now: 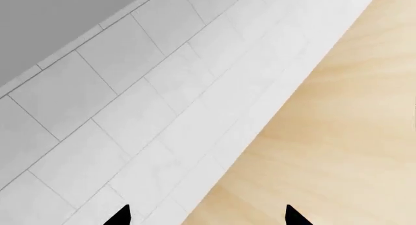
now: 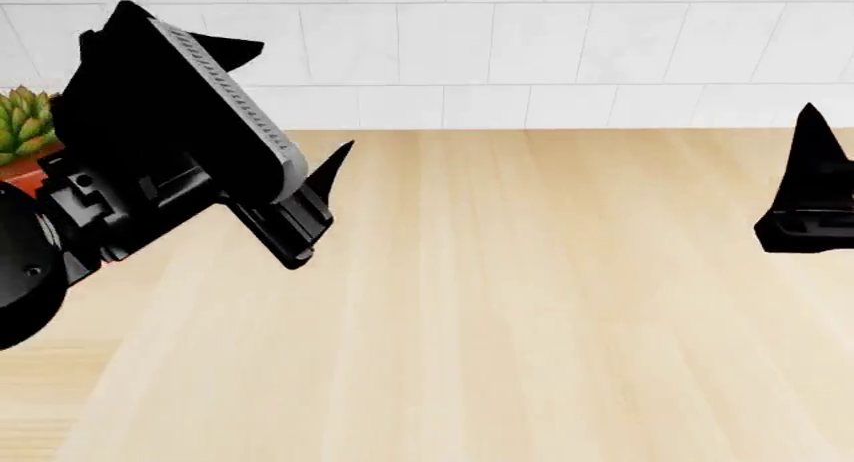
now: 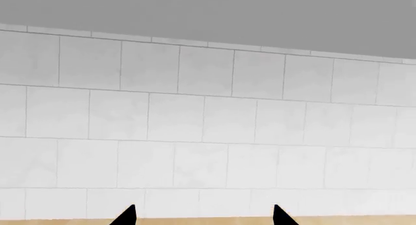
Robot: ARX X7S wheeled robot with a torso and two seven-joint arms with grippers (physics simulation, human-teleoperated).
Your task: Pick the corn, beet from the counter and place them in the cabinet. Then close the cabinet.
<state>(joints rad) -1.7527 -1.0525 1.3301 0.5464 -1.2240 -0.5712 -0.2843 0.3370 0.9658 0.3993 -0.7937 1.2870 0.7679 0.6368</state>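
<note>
The corn and the beet are out of view in all views, and so is the cabinet. The light beige wood-grain counter point(image 2: 534, 302) fills the head view. My left gripper point(image 2: 300, 102) hovers over the counter's far left part, open and empty. In the left wrist view its two black fingertips stand wide apart around my left gripper's middle point(image 1: 208, 217), above the counter point(image 1: 338, 137) and the wall. My right gripper point(image 2: 814, 172) is at the right edge, partly cut off. In the right wrist view it point(image 3: 203, 216) is open and empty, facing the wall.
A white tiled wall point(image 2: 534, 52) runs along the back of the counter. A spiky green succulent in a red pot point(image 2: 20, 122) stands at the far left, behind my left arm.
</note>
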